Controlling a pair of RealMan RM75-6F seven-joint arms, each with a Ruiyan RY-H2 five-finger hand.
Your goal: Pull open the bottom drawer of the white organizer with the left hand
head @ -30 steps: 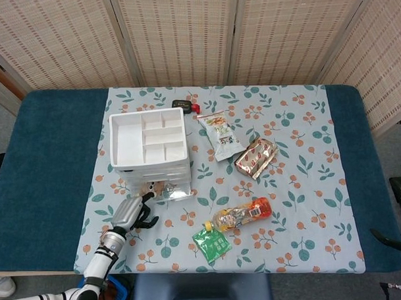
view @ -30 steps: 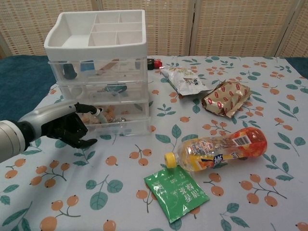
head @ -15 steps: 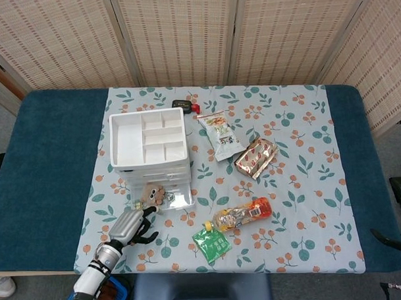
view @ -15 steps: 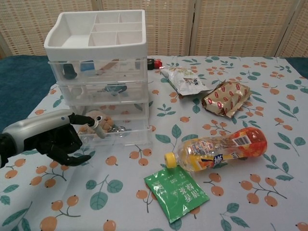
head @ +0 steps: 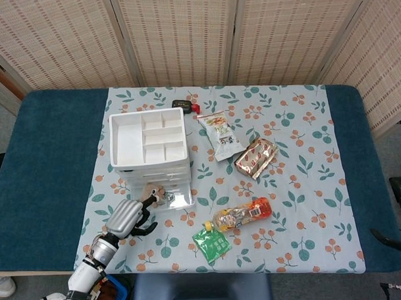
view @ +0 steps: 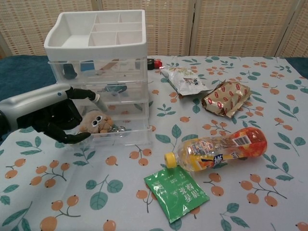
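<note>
Head view: white organizer (head: pixel 149 144) sits left of centre on the floral cloth (head: pixel 301 206) over the worktop. Its bottom drawer (head: pixel 164 194) sticks out toward the robot, a small plush toy (head: pixel 152 190) showing inside. Left hand (head: pixel 126 218) is just in front of the drawer's left corner, fingers curled; can't tell from this angle whether they touch the drawer front. Right hand is partly visible at the right edge here.

Chest view: left hand (view: pixel 50 117) hangs at drawer height, fingers bent in, one fingertip up beside the middle drawer; nothing visibly gripped, and I can't confirm contact with the bottom drawer (view: pixel 115 131). Low, front-on placement makes sense: pull direction is straight toward the robot. Drawer looks clearly out past the two above it, plush toy (view: pixel 95 122) exposed, so I judge the pull mostly or fully done. Right hand not visible here.

Clutter sits well right of the pull path: bottle (view: pixel 219 148), green sachet (view: pixel 176 191), snack packets (view: pixel 226 97). No snag risk from those.
</note>
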